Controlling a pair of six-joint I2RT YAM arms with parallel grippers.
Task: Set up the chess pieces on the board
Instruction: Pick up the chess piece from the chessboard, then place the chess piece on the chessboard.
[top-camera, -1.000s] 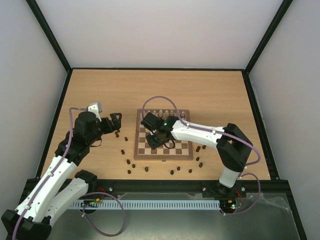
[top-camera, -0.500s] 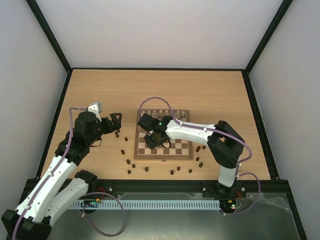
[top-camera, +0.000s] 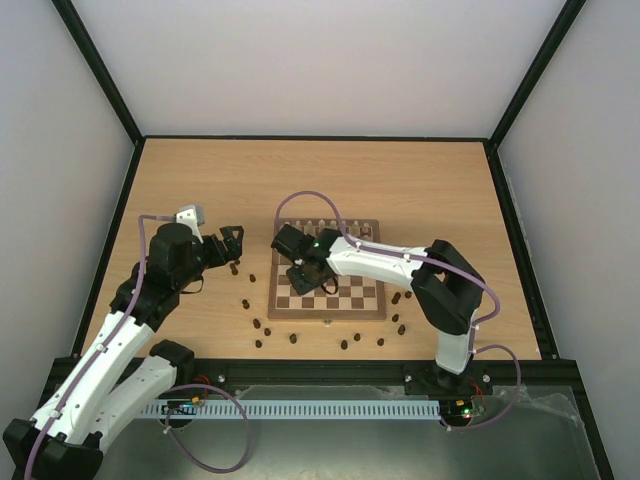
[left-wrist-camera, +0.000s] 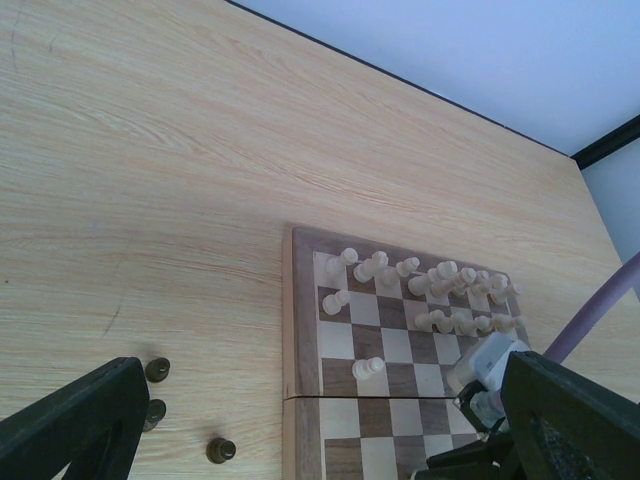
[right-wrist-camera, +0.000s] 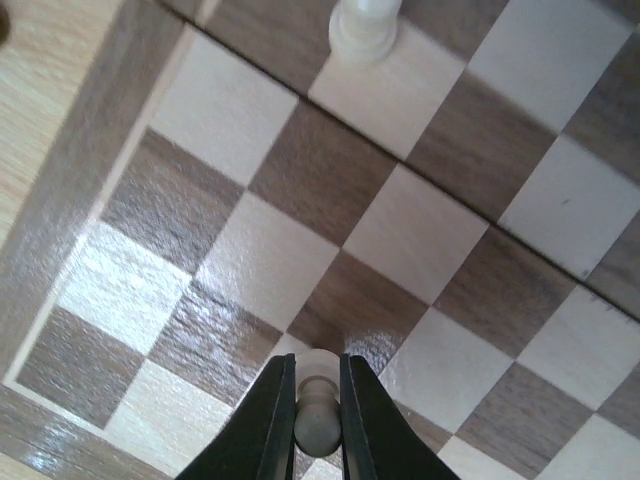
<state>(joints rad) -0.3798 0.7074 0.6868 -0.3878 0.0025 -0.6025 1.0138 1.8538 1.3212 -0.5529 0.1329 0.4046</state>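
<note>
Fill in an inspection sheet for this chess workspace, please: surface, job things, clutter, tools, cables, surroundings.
Surface: wooden table, light grain, no damage seen.
Job's things: board lies flat; pale pieces stand along its far side; dark pieces lie scattered on the table, off the board, by its left, near and right edges.
Clutter: nothing seen.
Tools: left tool open, above the table left of the board, near some dark pieces; right tool shut on a pale piece over the board.
Cables: purple cables loop along both arms.
Surroundings: pale walls, black frame.
</note>
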